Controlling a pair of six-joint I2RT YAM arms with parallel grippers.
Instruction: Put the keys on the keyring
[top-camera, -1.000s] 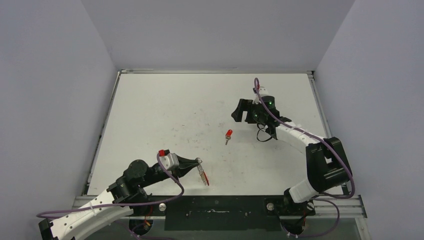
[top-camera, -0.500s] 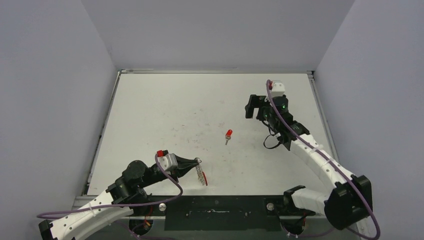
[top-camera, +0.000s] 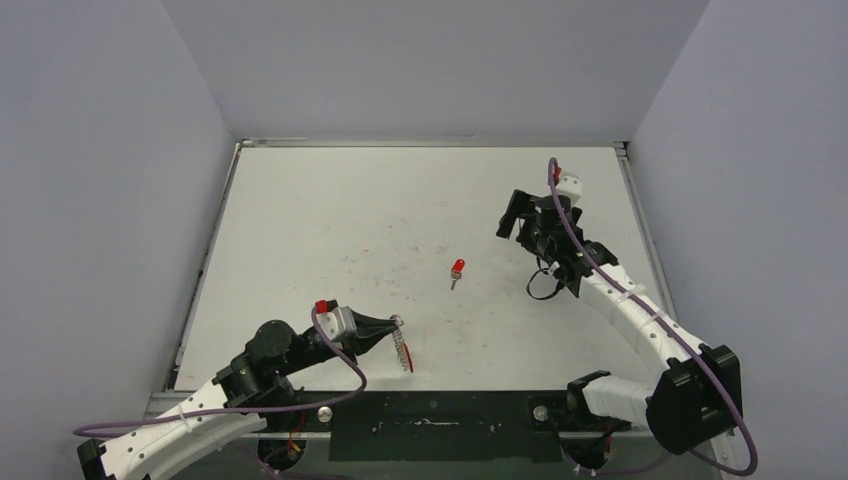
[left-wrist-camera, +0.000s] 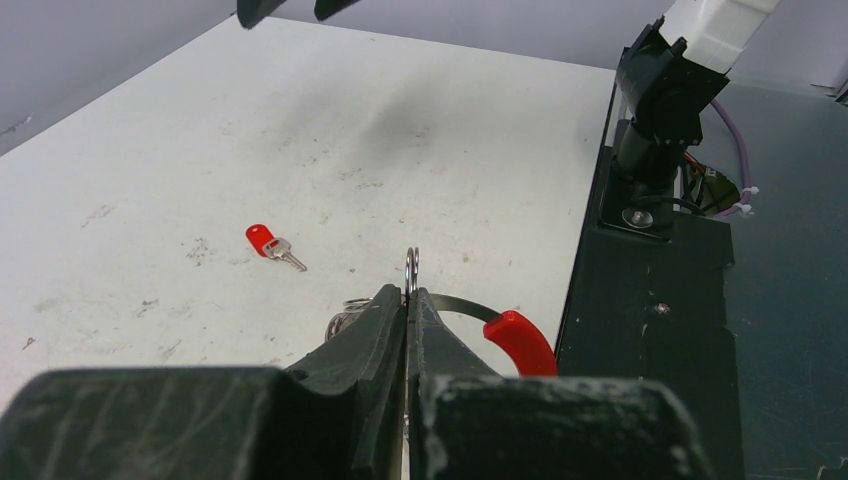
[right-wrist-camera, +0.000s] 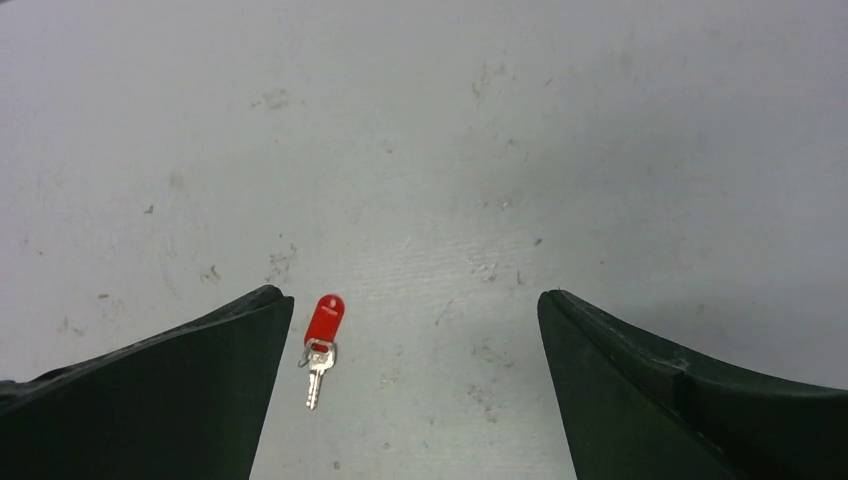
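Left wrist view alone confirms left gripper (left-wrist-camera: 408, 295) pinching the keyring (left-wrist-camera: 518, 340) — right gripper (right-wrist-camera: 412, 296) spread wide, red key (right-wrist-camera: 322, 335) loose on table (right-wrist-camera: 600, 120).

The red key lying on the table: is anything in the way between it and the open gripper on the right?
Nothing visible. Only bare, scuffed table lies between the right gripper and the red key; its jaws stand wide open. The left gripper, shut on the keyring, is well off to the side.

A robot lab cell; bare grey walls (top-camera: 100, 200) box in a scuffed white table (top-camera: 300, 220).
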